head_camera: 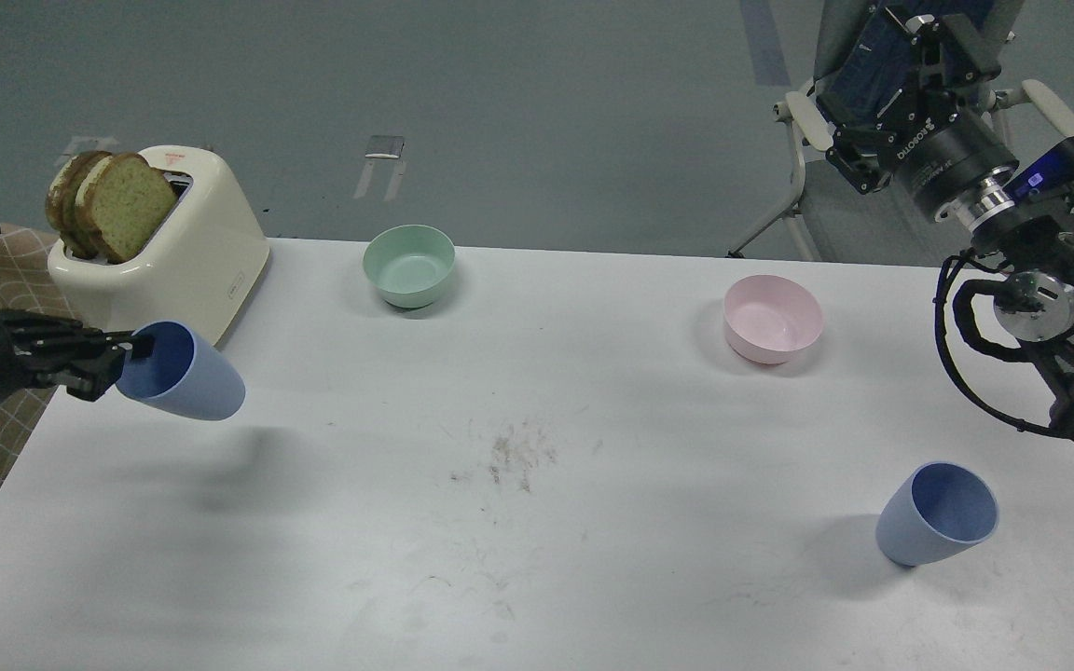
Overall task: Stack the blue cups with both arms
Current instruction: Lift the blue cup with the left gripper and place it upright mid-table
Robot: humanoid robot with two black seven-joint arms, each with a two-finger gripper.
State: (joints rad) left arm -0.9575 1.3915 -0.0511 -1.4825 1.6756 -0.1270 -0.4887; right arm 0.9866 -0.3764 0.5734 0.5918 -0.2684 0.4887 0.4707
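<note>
1. Left pincer (131, 352) is gripping the tilted blue cup (183, 371) by its rim, hanging beside the toaster (169, 252).
2. Second blue cup (936, 514) is standing upright on the surface (537, 559), far right of the toaster, well below the right pincer (929, 37), the nearer arm; its grip state is unreadable.

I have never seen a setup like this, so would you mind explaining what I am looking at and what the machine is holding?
This single picture comes from a camera in a humanoid robot's head, looking forward and down at a white table. The black arms at the edges are its own. Its left hand, entering from the left, is closed on the rim of a blue cup, held tilted above the table. Its right hand is raised at the upper right and holds nothing; I cannot tell whether it is open. A second blue cup stands on the table near the right. Also on the table: a mint-green bowl, a pink bowl, and a cream toaster with bread slices sticking out.
</note>
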